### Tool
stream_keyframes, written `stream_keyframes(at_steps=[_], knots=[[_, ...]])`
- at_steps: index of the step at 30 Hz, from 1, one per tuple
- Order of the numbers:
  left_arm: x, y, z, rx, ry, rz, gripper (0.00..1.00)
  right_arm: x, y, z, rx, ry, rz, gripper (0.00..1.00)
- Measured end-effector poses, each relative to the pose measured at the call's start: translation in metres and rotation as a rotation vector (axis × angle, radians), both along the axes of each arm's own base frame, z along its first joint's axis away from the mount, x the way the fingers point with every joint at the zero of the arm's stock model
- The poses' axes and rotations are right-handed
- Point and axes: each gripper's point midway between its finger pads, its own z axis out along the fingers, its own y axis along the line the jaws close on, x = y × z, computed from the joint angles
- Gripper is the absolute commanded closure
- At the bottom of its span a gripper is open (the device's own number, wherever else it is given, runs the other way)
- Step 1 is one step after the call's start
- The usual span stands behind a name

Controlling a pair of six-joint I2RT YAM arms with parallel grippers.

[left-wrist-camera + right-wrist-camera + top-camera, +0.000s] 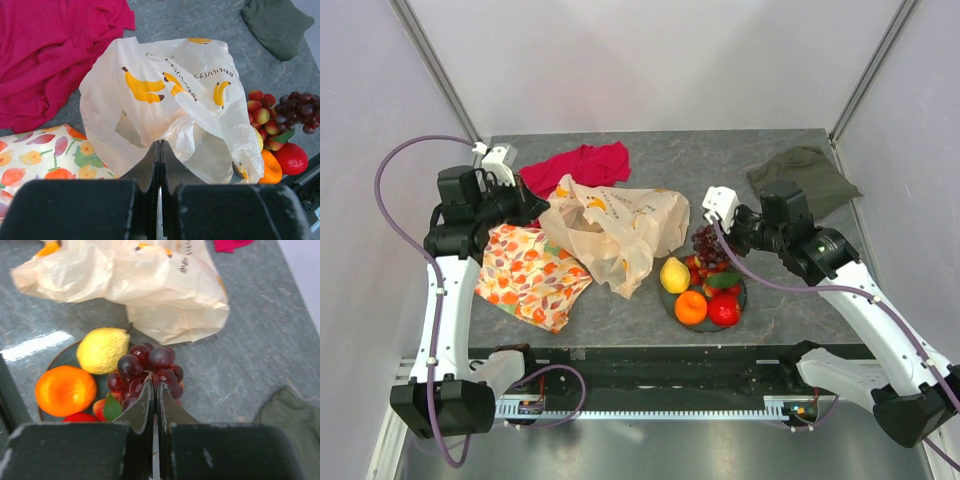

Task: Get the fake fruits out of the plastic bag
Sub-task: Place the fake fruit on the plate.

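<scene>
Fake fruits (705, 288) heaped on a dark plate (744, 296) toward the near right of the table (620, 322), outside the plastic bag (615, 225) and just beside its right edge. On the plate: yellow pear (102, 350) at the bag side, orange (65, 390) nearest the arms, red apple (724, 310) beside the orange, small red berries (260, 107) in the middle; dark grape bunch (150, 365) hanging above the plate from the right hand.

Bag crumpled and slumped at mid-table, translucent, printed with yellow bananas.

Right hand (154, 386) well above the plate, fingers pressed together with barely a slit between, tips holding up the grape bunch.

Left hand (160, 146) at the bag's left side, fingers likewise closed together, tips over the crinkled film; cannot tell whether any film is caught between them.

Flowered cloth (530, 275) flat at the bag's near left, touching it. Red cloth (578, 165) just behind the bag. Green cloth (805, 175) at the far right, well apart.
</scene>
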Motion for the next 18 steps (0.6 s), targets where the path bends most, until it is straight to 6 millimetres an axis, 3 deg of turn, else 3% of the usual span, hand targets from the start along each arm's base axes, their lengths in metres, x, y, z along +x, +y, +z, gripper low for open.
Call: stream_keyframes(at_steps=[2,6,14,18], knots=[[-0.001,0.0,-0.002,0.0,0.003,0.0,0.98,-0.007,0.004,-0.006,-0.006,0.022,0.026,0.87],[-0.004,0.0,-0.005,-0.001,0.004,0.001,0.98,-0.025,0.008,-0.026,-0.027,0.096,0.077,0.43],[-0.009,-0.002,-0.001,-0.005,-0.015,-0.011,0.98,-0.047,0.005,-0.043,-0.068,0.203,0.118,0.27],[-0.01,-0.003,-0.002,-0.007,-0.019,-0.015,0.99,-0.049,0.004,-0.037,-0.077,0.227,0.113,0.18]])
